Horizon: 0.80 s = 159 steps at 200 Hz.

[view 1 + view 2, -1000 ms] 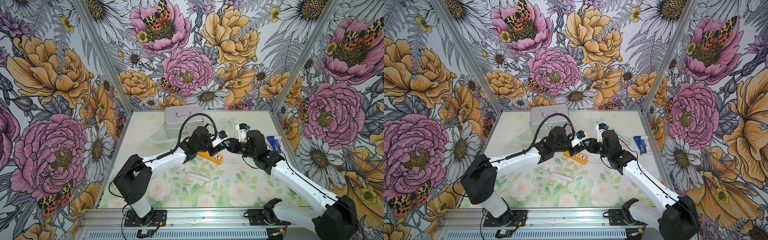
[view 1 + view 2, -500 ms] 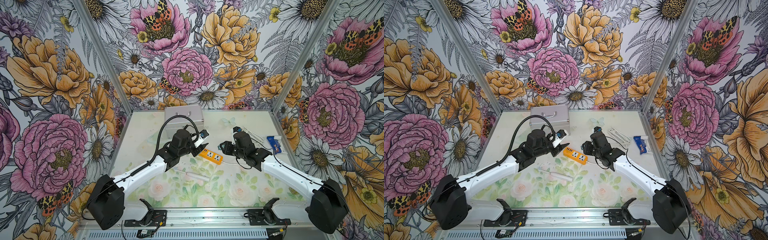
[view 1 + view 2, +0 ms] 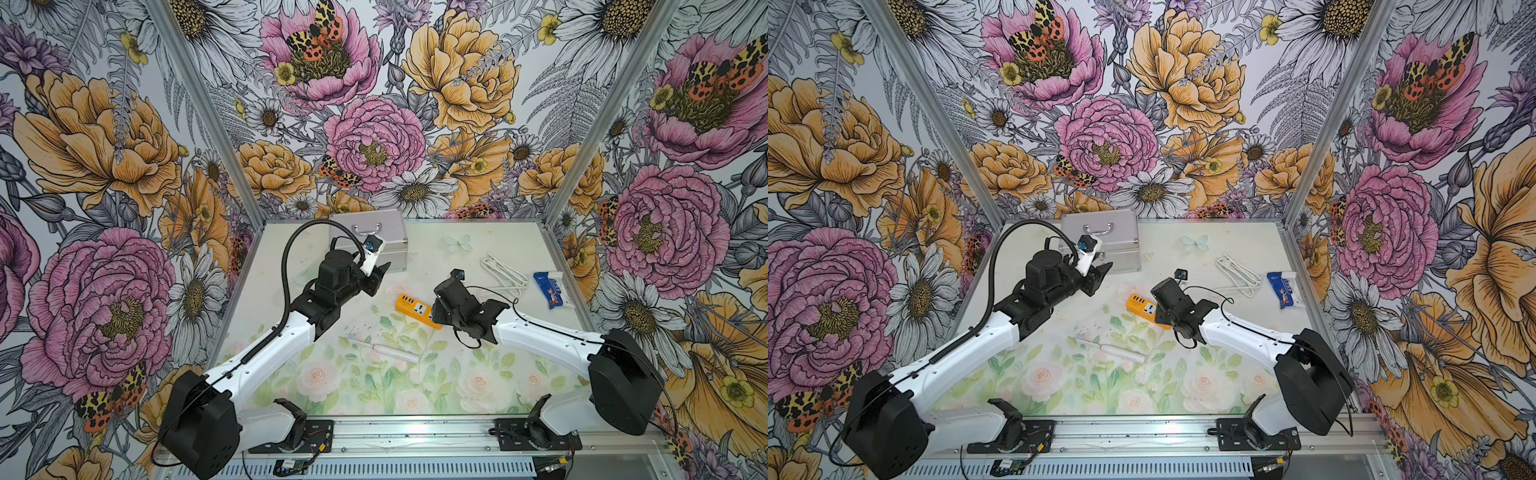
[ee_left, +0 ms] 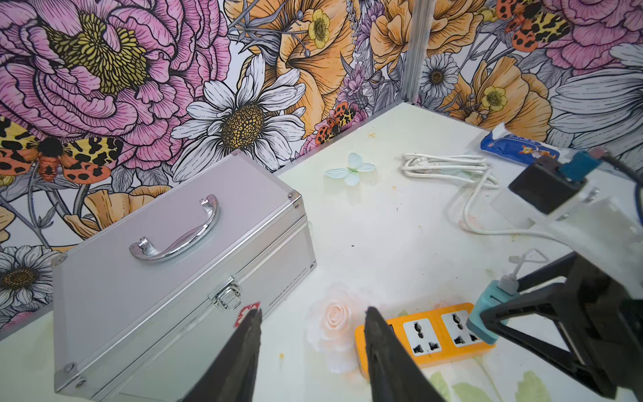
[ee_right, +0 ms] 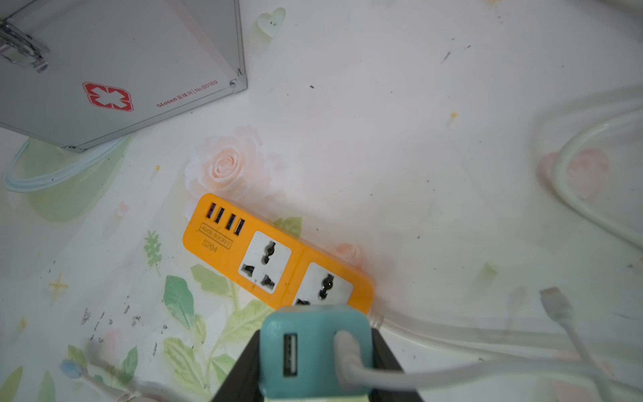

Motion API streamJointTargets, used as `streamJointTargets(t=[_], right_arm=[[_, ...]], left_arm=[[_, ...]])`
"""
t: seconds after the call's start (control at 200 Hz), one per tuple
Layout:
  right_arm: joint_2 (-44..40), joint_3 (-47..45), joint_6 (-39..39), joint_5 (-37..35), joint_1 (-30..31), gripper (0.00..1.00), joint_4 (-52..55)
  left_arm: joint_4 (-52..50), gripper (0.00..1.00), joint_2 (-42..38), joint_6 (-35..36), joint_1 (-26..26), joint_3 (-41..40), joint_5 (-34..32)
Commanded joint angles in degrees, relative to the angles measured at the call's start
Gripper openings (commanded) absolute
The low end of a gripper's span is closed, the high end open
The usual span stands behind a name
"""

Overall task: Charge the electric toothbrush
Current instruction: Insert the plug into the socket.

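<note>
The arms have parted over the orange power strip (image 3: 415,305). The left gripper (image 4: 311,313) is part-open, empty; the right gripper (image 5: 315,351) clamps the teal adapter (image 4: 485,315)

The case (image 4: 121,278) behind the orange power strip (image 5: 215,243) looks like matt brushed metal, its handle (image 4: 177,233) mirror-bright chrome (the latch (image 4: 226,296) shines likewise). The strip, the teal adapter (image 5: 313,334) at its end and the electric toothbrush (image 3: 395,353) in front of it are smooth plastic; the table (image 5: 417,139) beneath is a smooth printed sheet, speckled with scuffs.
</note>
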<state>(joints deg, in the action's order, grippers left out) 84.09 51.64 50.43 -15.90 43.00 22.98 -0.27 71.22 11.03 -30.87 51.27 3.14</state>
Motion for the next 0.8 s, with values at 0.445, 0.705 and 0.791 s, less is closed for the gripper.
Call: streamJointTargets(t=[0.445,0.705,0.791], right_arm=[[6.71,5.95,9.66,-5.69,2.11,0.00,2.34],[8.20,5.94,12.14,-6.90,4.13,0.00,4.84],[7.89,5.89,13.06,-7.51,4.50,0.00,6.14]], left_arm=[[5.01,0.50,-0.88,-2.86,0.33,-4.05,-1.49],[5.59,0.56,-2.79,-1.89,0.35,-5.36,-1.38],[5.68,0.56,-3.06,-1.56,0.32,-5.50,-1.61]])
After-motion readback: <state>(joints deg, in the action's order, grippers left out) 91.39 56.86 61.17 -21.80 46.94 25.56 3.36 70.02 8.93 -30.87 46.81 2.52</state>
